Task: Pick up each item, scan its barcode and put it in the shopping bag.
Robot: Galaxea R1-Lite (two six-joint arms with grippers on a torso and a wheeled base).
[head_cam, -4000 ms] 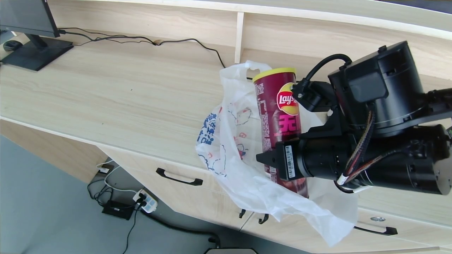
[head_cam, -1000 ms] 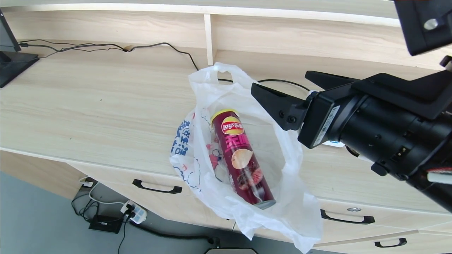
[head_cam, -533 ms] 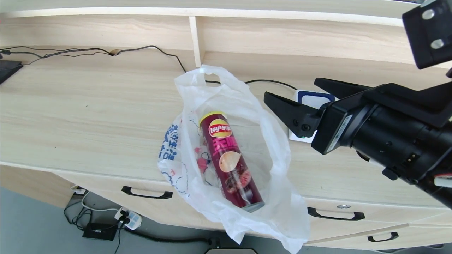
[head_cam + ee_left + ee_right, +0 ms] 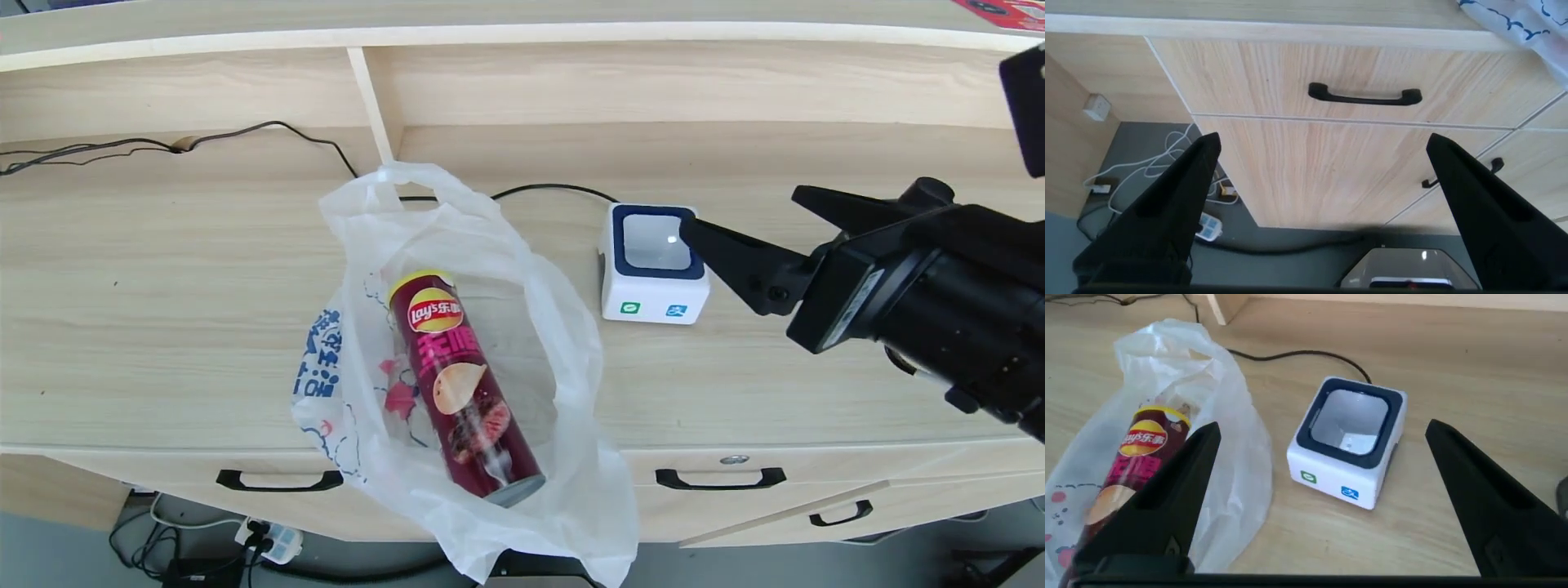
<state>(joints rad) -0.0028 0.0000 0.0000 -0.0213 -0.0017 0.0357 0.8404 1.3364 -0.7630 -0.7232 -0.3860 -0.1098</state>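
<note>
Maroon cylindrical chip can (image 4: 461,392) lies inside white plastic shopping bag (image 4: 457,237); white-blue box scanner (image 4: 653,261) at bag's 2 o'clock. Black right gripper (image 4: 740,209), left gripper (image 4: 1323,143): both spread wide, empty.

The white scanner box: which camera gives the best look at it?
The right wrist view: the scanner box sits whole and close. In the head view, the right pincer's finger overlaps its corner. The left wrist view faces drawers.
</note>
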